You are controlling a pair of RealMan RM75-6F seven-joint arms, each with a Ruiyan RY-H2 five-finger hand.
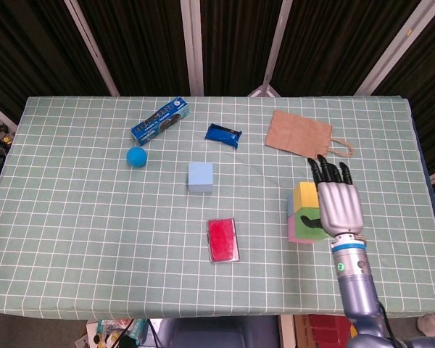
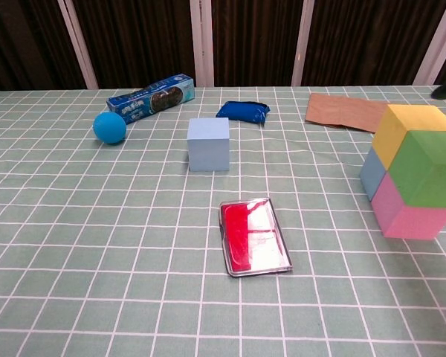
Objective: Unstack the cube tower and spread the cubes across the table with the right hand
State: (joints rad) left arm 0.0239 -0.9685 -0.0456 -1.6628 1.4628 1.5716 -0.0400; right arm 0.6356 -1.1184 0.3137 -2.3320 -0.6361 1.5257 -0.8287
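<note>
One cube tower (image 2: 410, 175) stands upright, vertical.

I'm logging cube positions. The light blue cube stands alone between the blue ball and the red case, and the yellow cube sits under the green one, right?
Not quite: in the chest view the yellow cube sits beside the green cube on the stack's top layer. The light blue cube does stand alone.
</note>
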